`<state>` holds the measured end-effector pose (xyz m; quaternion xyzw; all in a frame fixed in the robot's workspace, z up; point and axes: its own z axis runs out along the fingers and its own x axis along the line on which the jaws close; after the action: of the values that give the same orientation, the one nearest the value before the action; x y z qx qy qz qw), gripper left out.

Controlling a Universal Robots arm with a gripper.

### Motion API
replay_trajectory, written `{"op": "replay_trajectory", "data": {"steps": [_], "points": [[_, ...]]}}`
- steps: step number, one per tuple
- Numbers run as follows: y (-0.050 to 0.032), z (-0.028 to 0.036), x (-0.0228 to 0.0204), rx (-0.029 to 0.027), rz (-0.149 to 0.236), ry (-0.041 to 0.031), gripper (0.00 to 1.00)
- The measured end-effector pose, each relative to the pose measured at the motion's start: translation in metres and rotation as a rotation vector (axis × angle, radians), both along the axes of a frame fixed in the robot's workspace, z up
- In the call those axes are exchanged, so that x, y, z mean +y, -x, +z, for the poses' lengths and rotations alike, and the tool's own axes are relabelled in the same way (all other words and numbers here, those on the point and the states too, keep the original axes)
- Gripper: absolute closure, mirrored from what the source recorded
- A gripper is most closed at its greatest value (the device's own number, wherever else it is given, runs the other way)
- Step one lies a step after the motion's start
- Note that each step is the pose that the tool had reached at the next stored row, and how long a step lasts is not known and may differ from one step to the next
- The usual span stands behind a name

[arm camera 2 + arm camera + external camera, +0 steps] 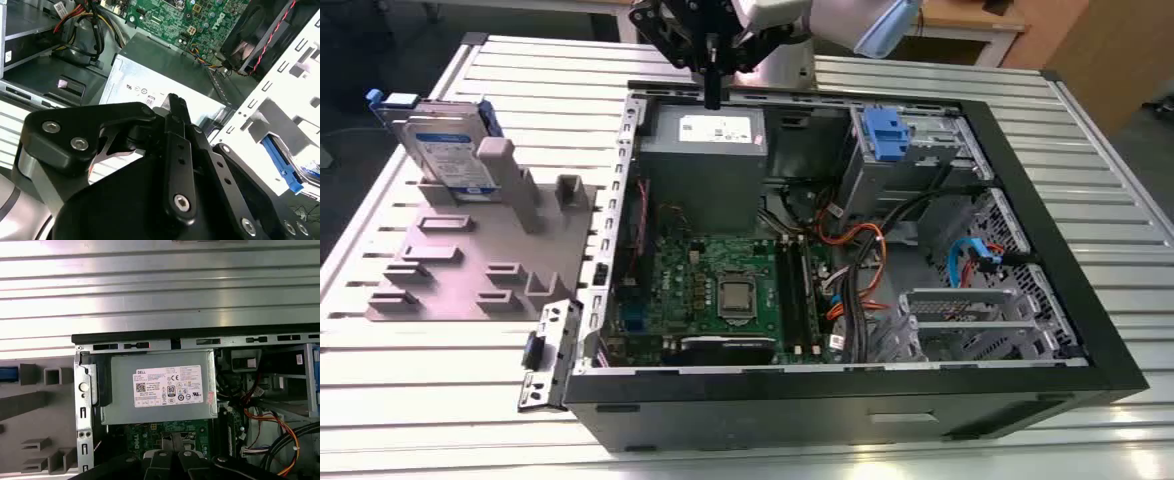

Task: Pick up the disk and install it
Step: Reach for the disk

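Jaws narrow and empty over the grey box [704, 140], the gripper [712, 98] is well clear of the disk [444, 150], upright at its nine o'clock in the exterior view.

Exterior view: bright, even overhead light. Soft, short shadows beside the grey fixture [480, 270]. The case [854, 390] interior is darker and its lower corners are murky. First wrist view: table slats [160, 295] glare hard, with bands nearly blown out. Second wrist view: gripper [177, 104] reads near-black with detail crushed, small highlights on its screws. The lit edge of the metal box [150, 82] washes out white.
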<state>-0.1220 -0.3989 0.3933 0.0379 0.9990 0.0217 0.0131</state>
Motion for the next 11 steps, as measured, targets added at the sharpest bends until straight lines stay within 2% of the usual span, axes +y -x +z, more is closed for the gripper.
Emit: {"op": "replay_trajectory", "data": {"steps": [6, 11], "points": [[0.0003, 0.0, 0.0, 0.0, 0.0, 0.0001, 0.89], [0.0037, 0.0, 0.0, 0.0, 0.0, 0.0, 0.89]]}}
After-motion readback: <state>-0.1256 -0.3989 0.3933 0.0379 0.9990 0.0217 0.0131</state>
